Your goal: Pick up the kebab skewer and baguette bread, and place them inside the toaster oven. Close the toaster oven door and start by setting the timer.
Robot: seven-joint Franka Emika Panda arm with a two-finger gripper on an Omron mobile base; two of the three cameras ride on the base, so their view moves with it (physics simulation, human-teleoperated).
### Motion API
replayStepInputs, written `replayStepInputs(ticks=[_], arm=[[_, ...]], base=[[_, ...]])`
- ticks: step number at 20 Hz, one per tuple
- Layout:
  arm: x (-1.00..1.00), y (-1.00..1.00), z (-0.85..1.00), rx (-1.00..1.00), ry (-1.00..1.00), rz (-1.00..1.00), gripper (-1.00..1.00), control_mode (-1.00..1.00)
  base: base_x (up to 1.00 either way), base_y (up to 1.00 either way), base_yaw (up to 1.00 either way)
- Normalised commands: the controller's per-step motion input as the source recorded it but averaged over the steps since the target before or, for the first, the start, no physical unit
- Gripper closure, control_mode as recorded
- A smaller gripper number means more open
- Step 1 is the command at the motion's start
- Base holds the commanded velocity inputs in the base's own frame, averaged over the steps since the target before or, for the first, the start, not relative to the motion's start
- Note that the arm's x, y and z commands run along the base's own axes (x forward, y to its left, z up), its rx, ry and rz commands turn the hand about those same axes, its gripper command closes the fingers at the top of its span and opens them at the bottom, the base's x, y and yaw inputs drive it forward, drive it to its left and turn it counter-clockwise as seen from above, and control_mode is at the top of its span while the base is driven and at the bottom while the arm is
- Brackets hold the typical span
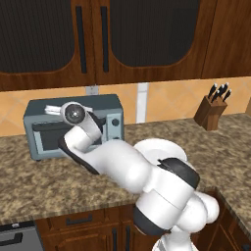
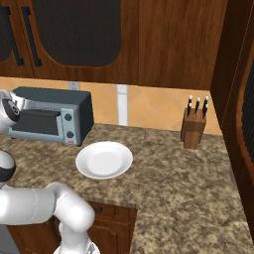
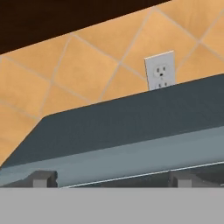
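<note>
Granite-patterned worktop [image 2: 173,173] ran under dark wooden cabinets [image 2: 149,39], with orange tiles behind. On it, at the back against the tiles, stood the oven [image 1: 110,109], its door [image 2: 37,124] apparently up against the front. Nothing could be made out through the dark glass, and neither skewer nor loaf lay anywhere on the open stone, so they were probably already inside.

Judged from that, what remained was the timer. The two dark knobs [image 2: 69,125], on the panel at the oven's right end, looked small, hard and smooth. A fingertip pinch across the rim of one should hold best, turned slowly since such dials slip. The oven seemed heavy enough not to slide under that twist. If the door needed pressing home, its bar handle [image 2: 39,113] along the top edge was the stiff part to push, not the glass.

The arm reached to the oven's upper front, and the hand view looked along the oven's top edge toward a wall outlet [image 3: 160,71] just behind it. Whether the tool was spread or pressed together I cannot tell.

A white plate [image 2: 82,166] sat in front of the oven to its right, and a knife block [image 2: 193,130] well off to the right by the wall. No readable writing or brand appeared.
</note>
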Motion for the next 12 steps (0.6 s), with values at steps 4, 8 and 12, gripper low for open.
replayStepInputs(ticks=[4,8,12], arm=[[-0.91,0.00,0.42,0.02,0.09,0.00,-1.00,-1.00],[-0.71,0.00,0.54,0.01,0.10,0.00,-1.00,-1.00],[-0.47,-0.09,0.13,0.00,0.09,0.00,-1.00,-1.00]], base=[[0.00,0.00,0.00],[0.00,0.00,0.00],[0.00,0.00,0.00]])
